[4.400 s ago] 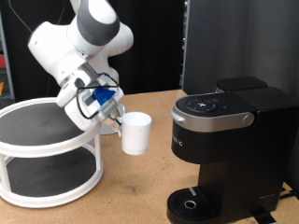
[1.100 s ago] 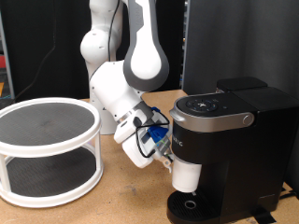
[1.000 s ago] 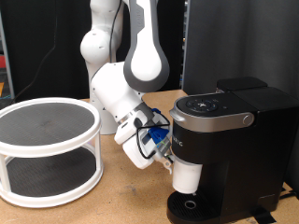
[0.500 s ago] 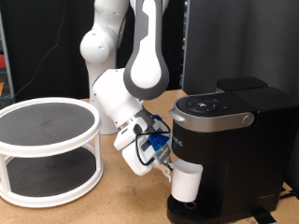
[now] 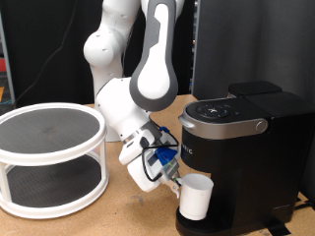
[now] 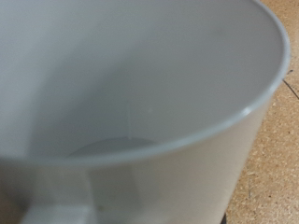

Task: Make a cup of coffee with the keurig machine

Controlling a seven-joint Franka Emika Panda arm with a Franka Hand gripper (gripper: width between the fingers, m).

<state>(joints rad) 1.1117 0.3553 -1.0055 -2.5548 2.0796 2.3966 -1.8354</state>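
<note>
Under the keurig machine, the hand grips the cup.

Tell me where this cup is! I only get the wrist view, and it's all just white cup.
Observer: In the exterior view, the cup is low at the front of the keurig machine, under its head and over the drip tray.
Operator: Is the machine's lid open?
Observer: No, the lid looks shut.
Operator: Where's the gripper?
Observer: The gripper is right against the cup's side, on the exterior view's left of it.
</note>
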